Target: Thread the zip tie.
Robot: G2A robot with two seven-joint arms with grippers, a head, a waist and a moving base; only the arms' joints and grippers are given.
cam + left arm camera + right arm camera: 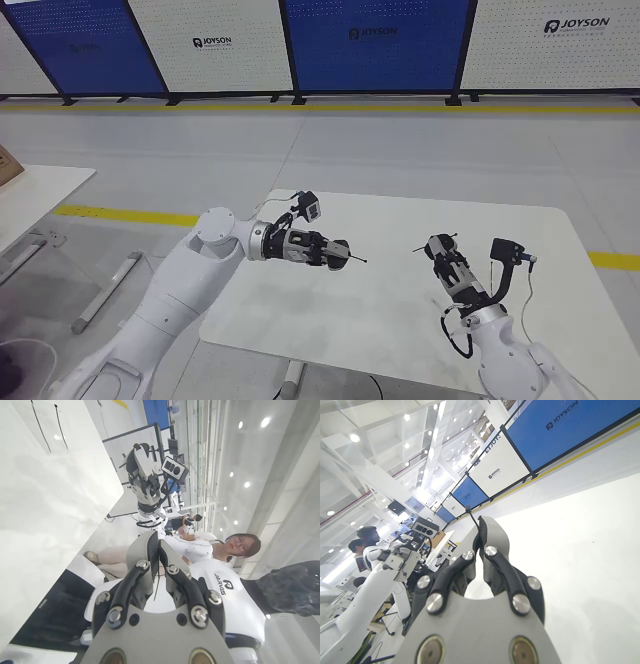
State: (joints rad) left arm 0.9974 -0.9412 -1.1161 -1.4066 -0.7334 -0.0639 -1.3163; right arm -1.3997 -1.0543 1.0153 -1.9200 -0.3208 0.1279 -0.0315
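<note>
Zip tie [472, 518] pokes beyond clamped right jaws; left jaws pinch another strip [157, 582].

Both arms wear glossy white rounded shells [215, 228], turning dark grey and black at the wrists. A black camera box [309, 207] sits on each wrist, and black cables [452, 333] loop beside the right forearm. The left gripper [159, 543] and right gripper [480, 527] match: pale grey metal palm plate [155, 637], black linkage bars [502, 572] pinned with round silver screws [200, 614], grey fingers [496, 532] with black pads [152, 550], and two brass-coloured discs [523, 651] at the base.
</note>
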